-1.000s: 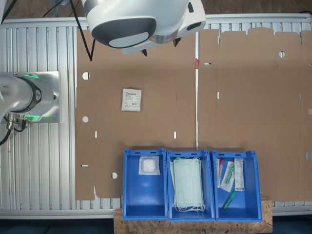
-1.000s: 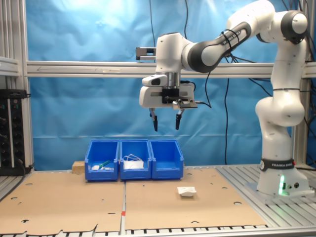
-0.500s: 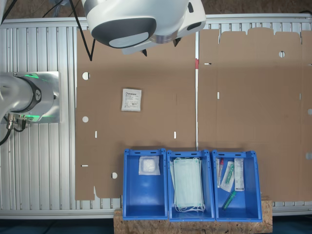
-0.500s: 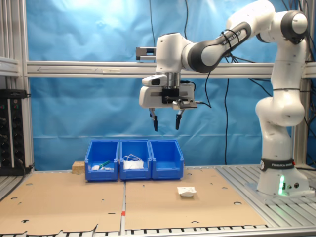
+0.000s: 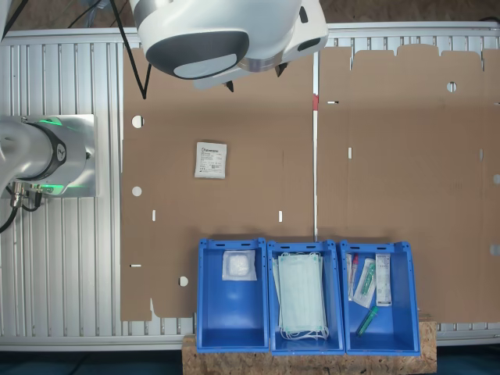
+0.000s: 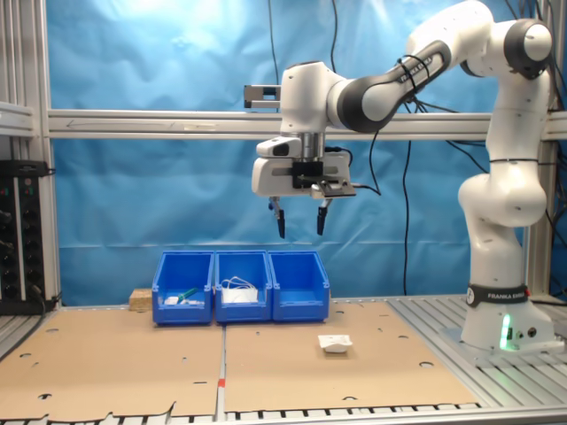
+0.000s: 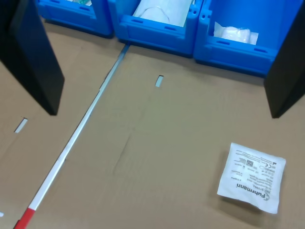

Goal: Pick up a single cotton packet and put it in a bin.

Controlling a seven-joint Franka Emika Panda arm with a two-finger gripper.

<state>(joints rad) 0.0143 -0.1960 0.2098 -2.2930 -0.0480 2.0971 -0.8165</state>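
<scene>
tool a touch lower than before (fingers spread, empty), well above the cotton packet

Bright, even overhead light in both exterior views, shadows faint. Glare patch on the blue backdrop near its upper edge in the second exterior view. Wrist view softer: fingers dark and blurred, print on the cotton packet legible.
</scene>
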